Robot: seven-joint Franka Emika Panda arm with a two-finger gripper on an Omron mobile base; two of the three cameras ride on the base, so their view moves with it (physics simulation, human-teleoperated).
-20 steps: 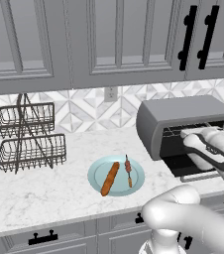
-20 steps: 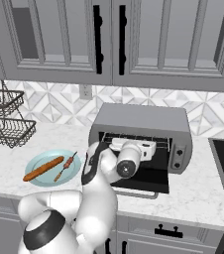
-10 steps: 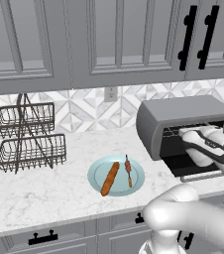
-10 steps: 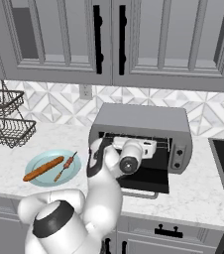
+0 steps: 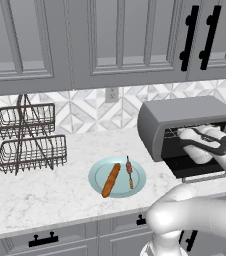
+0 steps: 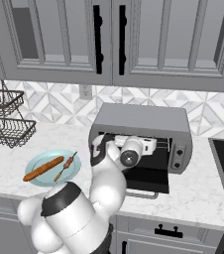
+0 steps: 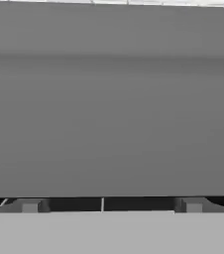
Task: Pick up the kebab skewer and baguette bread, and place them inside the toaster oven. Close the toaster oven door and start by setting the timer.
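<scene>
toaster oven cut by right edge

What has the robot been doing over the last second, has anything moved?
The hand has pushed a little deeper toward the open toaster oven, gripping nothing. The baguette bread and kebab skewer stayed on the blue plate; the toaster oven door stayed down.

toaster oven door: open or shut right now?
Open. The toaster oven door lies folded down in front of the toaster oven, leaving the dark cavity exposed, with the arm reaching in.
</scene>
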